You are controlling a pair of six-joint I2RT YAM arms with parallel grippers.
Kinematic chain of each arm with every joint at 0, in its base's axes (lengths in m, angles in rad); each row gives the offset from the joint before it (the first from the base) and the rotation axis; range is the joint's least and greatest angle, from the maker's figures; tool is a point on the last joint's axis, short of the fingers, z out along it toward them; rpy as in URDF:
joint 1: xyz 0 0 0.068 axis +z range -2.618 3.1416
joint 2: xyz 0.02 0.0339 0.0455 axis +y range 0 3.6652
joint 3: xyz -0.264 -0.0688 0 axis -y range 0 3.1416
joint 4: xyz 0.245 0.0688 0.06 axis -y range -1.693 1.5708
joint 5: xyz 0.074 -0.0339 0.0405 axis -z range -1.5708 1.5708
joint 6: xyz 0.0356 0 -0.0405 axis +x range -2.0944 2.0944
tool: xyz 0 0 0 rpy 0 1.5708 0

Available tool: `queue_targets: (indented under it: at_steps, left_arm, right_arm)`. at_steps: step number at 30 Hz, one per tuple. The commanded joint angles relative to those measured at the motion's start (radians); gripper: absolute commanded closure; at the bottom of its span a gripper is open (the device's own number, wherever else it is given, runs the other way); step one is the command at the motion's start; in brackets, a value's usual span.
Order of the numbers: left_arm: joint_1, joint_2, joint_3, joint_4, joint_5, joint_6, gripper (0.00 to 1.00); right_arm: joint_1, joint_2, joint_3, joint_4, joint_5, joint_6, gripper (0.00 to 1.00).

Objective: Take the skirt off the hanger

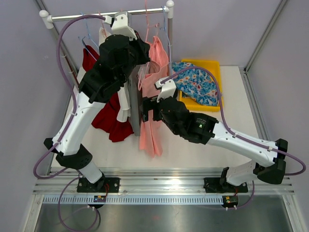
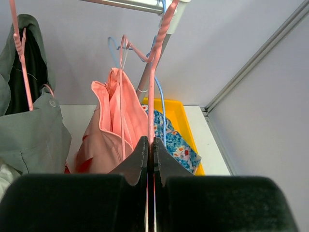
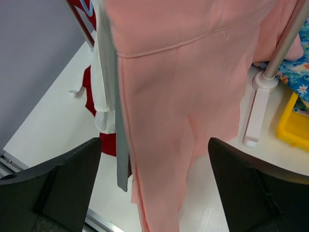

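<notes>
— Where is the pink skirt (image 3: 178, 96)?
— It hangs on the pink hanger (image 2: 152, 87) under the rail (image 1: 111, 14), just beside a grey garment (image 3: 120, 145).
— And the left gripper (image 2: 150, 145)?
— Its jaws are pressed together and pinch the thin wire of the pink hanger.
— The right gripper (image 3: 154, 145)?
— Its jaws are spread wide. The skirt's cloth hangs just in front of the gap.

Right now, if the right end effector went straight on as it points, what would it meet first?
Probably the pink garment, hanging straight ahead of the right end effector; depth is unclear.
</notes>
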Motion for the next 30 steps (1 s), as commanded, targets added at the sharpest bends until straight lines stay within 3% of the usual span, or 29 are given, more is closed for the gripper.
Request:
queue_targets:
  at_steps: [1,4,7,8,11,20,30]
  left_arm:
    - [-0.018,-0.106,0.013,0.129,-0.034,-0.024,1.00]
    - [-0.026,-0.135,-0.030,0.137,-0.039,-0.040,1.00]
    - [-0.029,-0.161,-0.081,0.149,-0.036,-0.052,1.00]
    - [-0.029,-0.178,-0.091,0.160,-0.034,-0.056,1.00]
    - [-0.029,-0.195,-0.124,0.169,-0.039,-0.058,1.00]
    - [-0.029,-0.235,-0.311,0.275,-0.103,-0.081,1.00]
    - [-0.029,-0.225,-0.444,0.408,-0.216,-0.070,1.00]
  right_arm:
    - [0.027,0.023,0.063,0.045,0.127,0.000,0.01]
    - [0.045,0.059,0.080,0.057,0.166,0.006,0.05]
    - [0.059,0.087,0.088,0.075,0.203,0.002,0.32]
    - [0.067,0.093,0.085,0.082,0.210,0.000,0.58]
    - [0.082,0.101,0.093,0.073,0.206,0.000,1.00]
    - [0.263,0.084,0.169,0.050,0.341,-0.067,1.00]
    - [0.576,0.159,0.329,0.163,0.627,-0.370,1.00]
